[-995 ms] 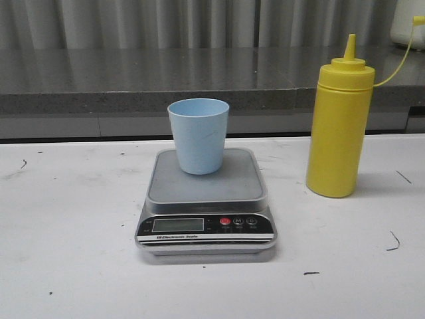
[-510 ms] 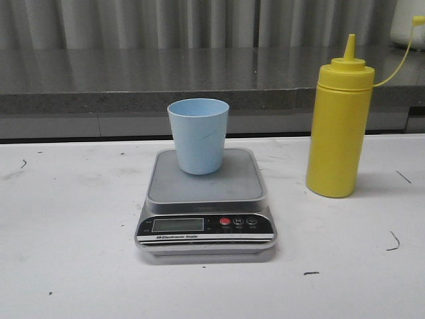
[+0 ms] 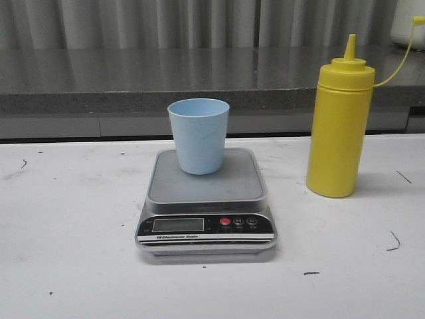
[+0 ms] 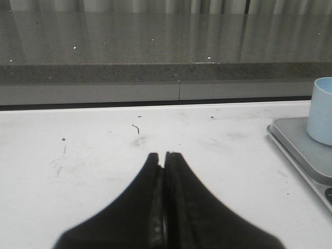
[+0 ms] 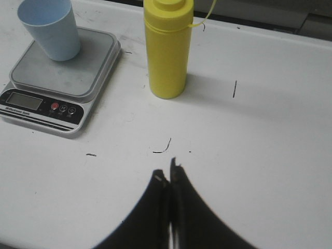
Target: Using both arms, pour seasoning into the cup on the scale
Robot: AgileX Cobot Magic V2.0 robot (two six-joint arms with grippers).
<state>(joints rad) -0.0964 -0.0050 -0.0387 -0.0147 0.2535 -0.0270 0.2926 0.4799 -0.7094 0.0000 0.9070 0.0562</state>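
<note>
Scale [image 3: 206, 199] label: "Electronic Scale"

scale [image 3: 206, 199] front panel: small white print, reads roughly "Electronic Scale"; middle button marked "M". LCD blank. Nothing else legible.
</note>
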